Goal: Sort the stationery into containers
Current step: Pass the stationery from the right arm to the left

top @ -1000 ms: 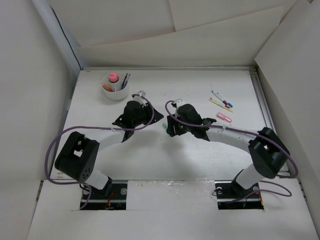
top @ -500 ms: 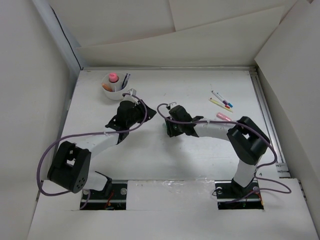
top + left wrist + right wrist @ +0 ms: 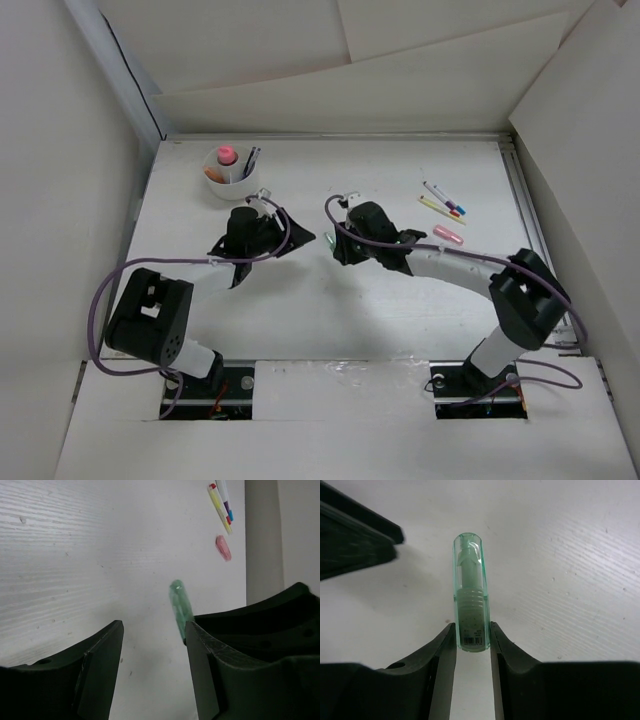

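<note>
My right gripper [image 3: 471,630] is shut on a short translucent green tube [image 3: 470,592] with a barcode label, held low over the table; whether it touches the table I cannot tell. In the top view the tube [image 3: 328,240] sticks out left of the right gripper [image 3: 338,244]. My left gripper [image 3: 154,630] is open and empty, its tips just left of the tube [image 3: 180,607]; in the top view it [image 3: 308,239] faces the right gripper. The white divided cup [image 3: 231,185] at the back left holds a pink-capped tube [image 3: 227,154], pens [image 3: 250,160] and an orange piece [image 3: 212,173].
Thin pens with coloured caps [image 3: 442,200] and a stubby pink piece [image 3: 448,235] lie at the right of the table; they also show in the left wrist view, pens [image 3: 220,502] and pink piece [image 3: 223,547]. White walls close the table in at the sides and the back.
The right gripper has carried the green tube a little toward the back. The left arm swung its elbow and the left gripper now points at the tube from the left.
</note>
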You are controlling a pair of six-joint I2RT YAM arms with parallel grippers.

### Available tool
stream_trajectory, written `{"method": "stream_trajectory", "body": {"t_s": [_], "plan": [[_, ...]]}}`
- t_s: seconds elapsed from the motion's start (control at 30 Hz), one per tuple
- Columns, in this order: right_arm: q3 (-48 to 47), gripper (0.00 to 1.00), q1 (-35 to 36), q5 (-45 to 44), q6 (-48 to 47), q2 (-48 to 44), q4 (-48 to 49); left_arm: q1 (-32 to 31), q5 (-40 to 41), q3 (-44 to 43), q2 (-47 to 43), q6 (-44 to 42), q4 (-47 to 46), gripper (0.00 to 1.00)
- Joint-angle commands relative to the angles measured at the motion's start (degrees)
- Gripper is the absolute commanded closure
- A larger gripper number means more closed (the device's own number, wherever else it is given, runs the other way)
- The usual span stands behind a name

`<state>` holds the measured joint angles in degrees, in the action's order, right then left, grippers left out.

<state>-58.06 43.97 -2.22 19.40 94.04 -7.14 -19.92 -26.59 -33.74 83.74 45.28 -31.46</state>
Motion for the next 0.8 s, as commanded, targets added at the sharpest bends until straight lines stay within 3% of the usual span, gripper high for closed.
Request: {"method": "stream_trajectory", "body": {"t_s": [0.0,0.47,0.77], "plan": [[-0.38,0.89,0.60,4.23,-0.85,-5.00,3.01,-0.12,-3.73,0.16,-3.32,0.25,-3.34,0.51],[-3.11,0.89,0.60,10.65,-1.38,-3.69,3.01,-2.23,-5.67,-0.98,-1.57,0.51,-5.89,0.50],[-3.11,0.89,0.60,12.50,-1.38,-4.74,3.53,-2.23,-5.67,-0.98,0.81,1.66,-8.00,0.65]]}}
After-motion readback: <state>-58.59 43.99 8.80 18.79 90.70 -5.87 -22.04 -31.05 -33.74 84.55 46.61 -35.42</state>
